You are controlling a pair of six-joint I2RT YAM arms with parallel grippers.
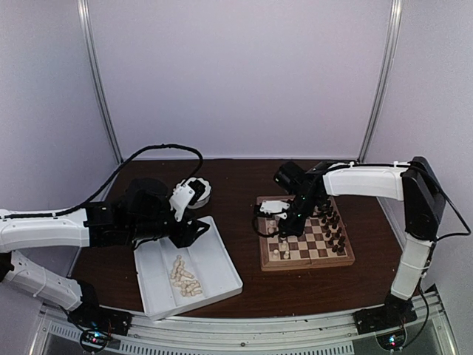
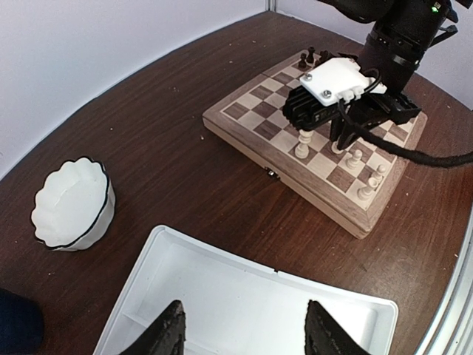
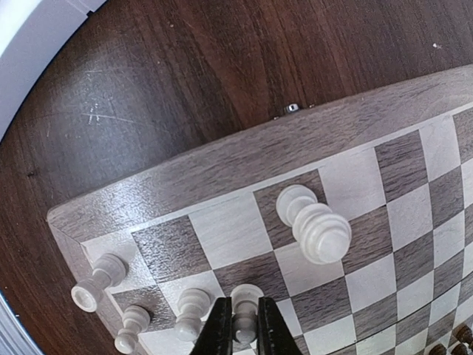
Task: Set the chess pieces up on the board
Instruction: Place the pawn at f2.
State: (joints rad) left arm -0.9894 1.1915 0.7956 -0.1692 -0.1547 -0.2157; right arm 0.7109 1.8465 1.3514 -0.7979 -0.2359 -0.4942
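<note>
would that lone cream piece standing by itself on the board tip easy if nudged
Likely yes: the lone cream piece looks tall for its narrow base, so a high nudge should topple it. Being round, it may then roll on the board. It looks rigid and light.

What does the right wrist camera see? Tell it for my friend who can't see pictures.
Two black fingers pinch a small cream pawn at the chessboard's edge, seen close from above. Two more cream pawns and a cream rook stand beside it near the corner, and a bigger cream piece stands nearby; dark wooden table shows past the board's rim.
</note>
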